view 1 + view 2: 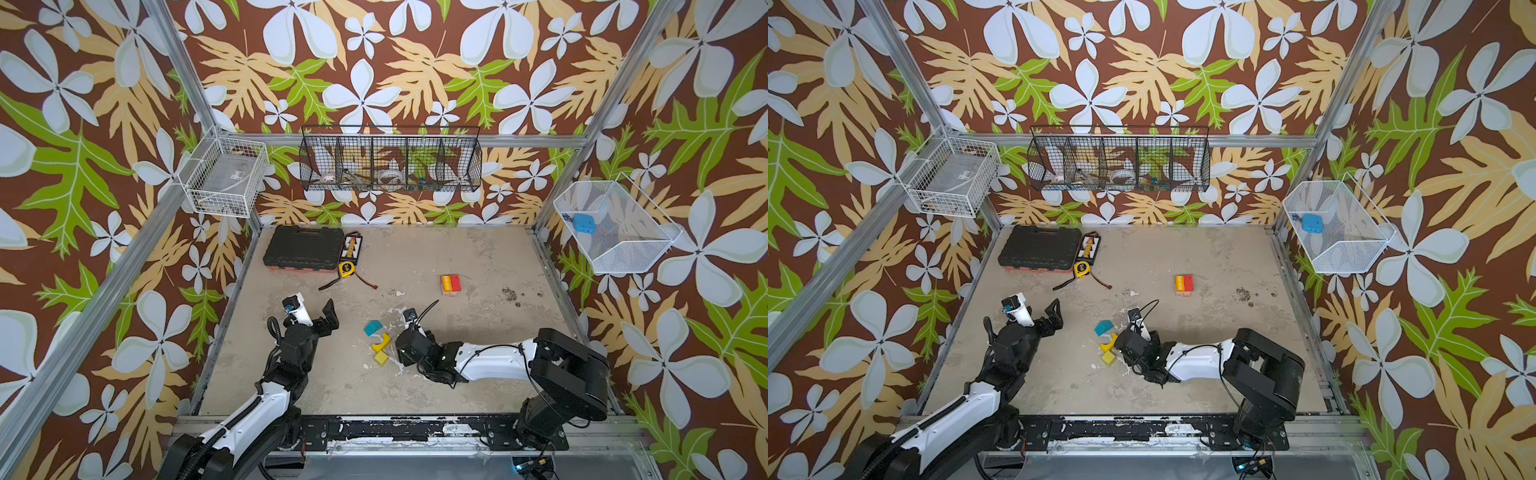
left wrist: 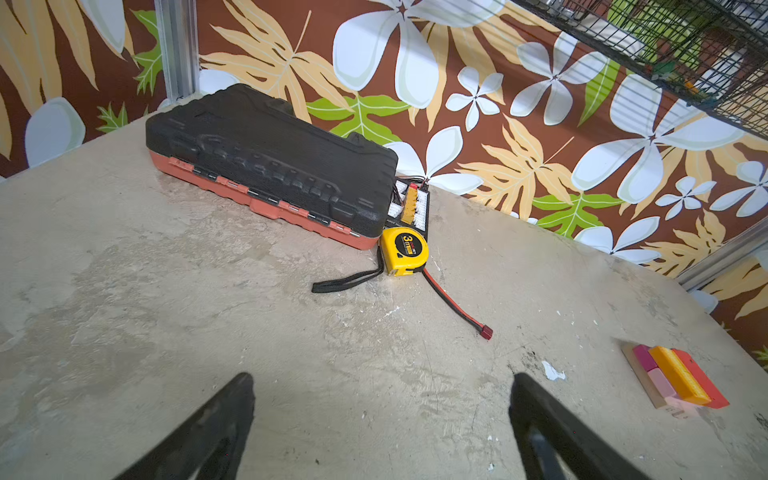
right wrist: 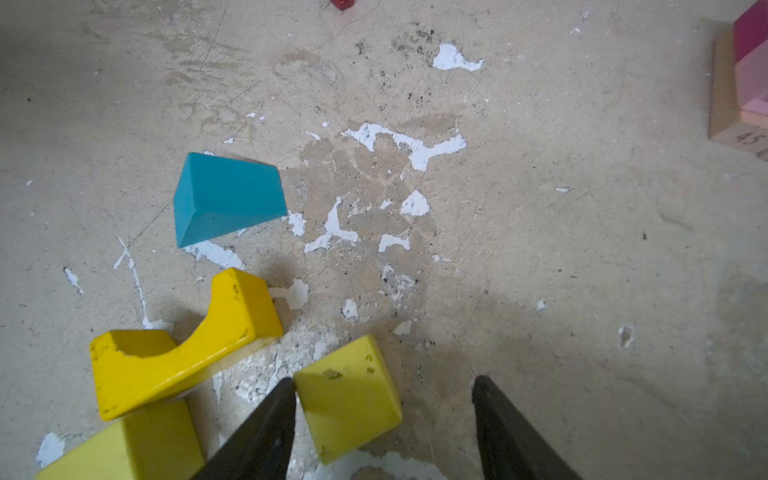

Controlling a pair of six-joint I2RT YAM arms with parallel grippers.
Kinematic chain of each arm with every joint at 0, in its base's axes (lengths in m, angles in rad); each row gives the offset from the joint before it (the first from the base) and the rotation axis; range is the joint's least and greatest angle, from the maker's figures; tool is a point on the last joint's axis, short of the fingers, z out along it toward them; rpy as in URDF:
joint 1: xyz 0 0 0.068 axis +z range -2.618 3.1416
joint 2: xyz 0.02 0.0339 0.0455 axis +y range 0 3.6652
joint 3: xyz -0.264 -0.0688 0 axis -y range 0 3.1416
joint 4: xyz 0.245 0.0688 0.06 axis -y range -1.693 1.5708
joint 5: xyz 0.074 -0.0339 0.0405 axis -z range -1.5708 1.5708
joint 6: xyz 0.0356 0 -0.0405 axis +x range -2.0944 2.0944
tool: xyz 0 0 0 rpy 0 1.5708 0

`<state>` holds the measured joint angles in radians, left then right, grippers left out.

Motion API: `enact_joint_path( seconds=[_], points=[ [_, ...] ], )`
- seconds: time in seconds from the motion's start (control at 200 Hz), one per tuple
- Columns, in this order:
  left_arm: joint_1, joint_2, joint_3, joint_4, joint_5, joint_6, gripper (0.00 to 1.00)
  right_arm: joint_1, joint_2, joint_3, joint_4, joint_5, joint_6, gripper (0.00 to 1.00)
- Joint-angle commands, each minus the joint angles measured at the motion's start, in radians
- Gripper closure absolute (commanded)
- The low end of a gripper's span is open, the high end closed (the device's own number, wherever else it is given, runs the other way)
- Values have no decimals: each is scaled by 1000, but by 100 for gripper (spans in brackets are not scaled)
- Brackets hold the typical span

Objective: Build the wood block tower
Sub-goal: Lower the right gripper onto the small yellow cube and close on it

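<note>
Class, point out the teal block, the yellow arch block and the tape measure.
teal block [image 3: 232, 195]: right wrist view, middle of its large face.
yellow arch block [image 3: 166, 374]: right wrist view, flat face under the curve.
tape measure [image 2: 405, 249]: left wrist view, labelled yellow face.

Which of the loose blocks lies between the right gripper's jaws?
The yellow-green cube, alone between the open jaws of the right gripper; the yellow arch, teal wedge and other yellow-green block lie outside them.
</note>
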<state>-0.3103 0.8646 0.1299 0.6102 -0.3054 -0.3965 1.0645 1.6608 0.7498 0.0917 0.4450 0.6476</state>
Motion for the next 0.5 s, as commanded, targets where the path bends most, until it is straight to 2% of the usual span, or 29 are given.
enact_joint_path(
  seconds=[0.0,0.495],
  points=[
    [2,-7,-3,33,3,7,4,1,22,32,-20,39,2,32],
    [2,-4,-1,36,5,9,4,-8,-7,-26,-30,107,15,35]
  ],
)
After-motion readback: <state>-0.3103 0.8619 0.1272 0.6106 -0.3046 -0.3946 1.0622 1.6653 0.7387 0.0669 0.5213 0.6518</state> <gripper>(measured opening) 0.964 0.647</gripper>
